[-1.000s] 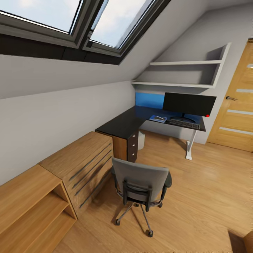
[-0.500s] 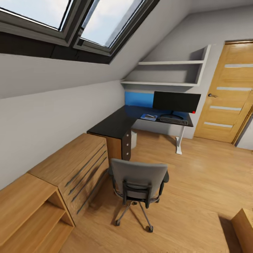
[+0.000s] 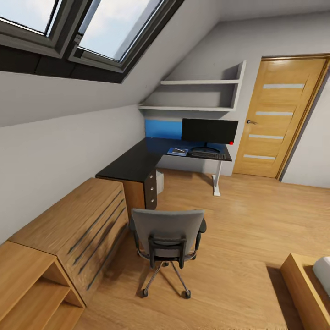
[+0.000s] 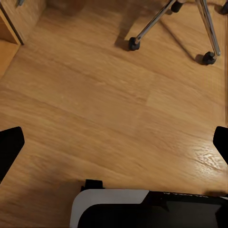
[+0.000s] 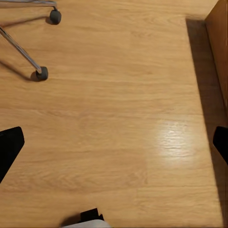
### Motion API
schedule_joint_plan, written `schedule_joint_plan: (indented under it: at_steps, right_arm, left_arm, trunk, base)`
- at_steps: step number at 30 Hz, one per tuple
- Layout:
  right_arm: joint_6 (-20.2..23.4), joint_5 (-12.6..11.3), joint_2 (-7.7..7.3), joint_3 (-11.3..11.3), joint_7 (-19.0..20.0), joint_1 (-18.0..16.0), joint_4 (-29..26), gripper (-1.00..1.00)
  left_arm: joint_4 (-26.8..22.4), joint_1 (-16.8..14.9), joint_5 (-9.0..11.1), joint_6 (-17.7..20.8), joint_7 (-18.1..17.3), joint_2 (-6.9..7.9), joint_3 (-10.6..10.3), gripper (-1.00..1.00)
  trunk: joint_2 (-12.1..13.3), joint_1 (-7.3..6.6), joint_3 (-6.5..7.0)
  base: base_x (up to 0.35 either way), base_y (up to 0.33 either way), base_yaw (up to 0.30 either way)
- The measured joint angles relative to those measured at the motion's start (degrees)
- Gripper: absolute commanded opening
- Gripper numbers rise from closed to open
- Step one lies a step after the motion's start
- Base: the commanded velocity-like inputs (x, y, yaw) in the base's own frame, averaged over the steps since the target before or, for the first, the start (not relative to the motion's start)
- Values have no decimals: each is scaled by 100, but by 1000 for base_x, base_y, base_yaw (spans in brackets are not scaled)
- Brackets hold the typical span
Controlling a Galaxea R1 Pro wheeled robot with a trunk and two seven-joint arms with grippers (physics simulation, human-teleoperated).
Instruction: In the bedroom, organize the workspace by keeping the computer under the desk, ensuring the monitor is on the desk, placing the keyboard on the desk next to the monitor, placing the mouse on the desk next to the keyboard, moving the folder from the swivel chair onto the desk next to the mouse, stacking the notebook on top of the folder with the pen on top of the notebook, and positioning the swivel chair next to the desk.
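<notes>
From my head camera I look across an attic bedroom at the black L-shaped table [image 3: 133,162], which fills the far corner under the sloped wall. The monitor [image 3: 209,131] stands upright on the table's far wing, near its right end, with the keyboard [image 3: 208,155] lying just in front of its base along the front edge. To the left of the keyboard, the bright blue folder [image 3: 177,151] lies flat on the table, with something small and pale on it that I cannot make out from here. Under the table, just beside the drawers [image 3: 150,189] at the near wing's end, a sliver of the light grey computer [image 3: 159,182] shows. The swivel chair [image 3: 167,235] stands on the wooden floor [image 3: 238,229] with its back toward me, near the drawer end of the table but apart from it, beside the light wooden drawer unit [image 3: 80,229]. My left tool [image 4: 114,142] points down at the floor, its dark fingers [image 4: 10,145] spread wide and holding nothing, the chair's chrome legs and casters [image 4: 134,44] ahead of it. My right tool [image 5: 114,142] is likewise spread wide and empty over the floor, with two casters [image 5: 42,73] in sight.
</notes>
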Motion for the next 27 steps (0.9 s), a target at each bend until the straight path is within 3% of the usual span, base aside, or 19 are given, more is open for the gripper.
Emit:
schedule_joint_plan:
  at_steps: [21,27]
  right_arm:
    - [0,-7,0,0,0,0,0,100]
    - [1,-4,3,1,1,0,0,100]
  left_arm:
    - [0,0,0,0,0,7,0,100]
    - [0,0,0,-1,1,5,0,100]
  trunk:
    - [0,0,0]
    - [0,0,0]
  base:
    - [0,1,-270]
    - [0,118,-268]
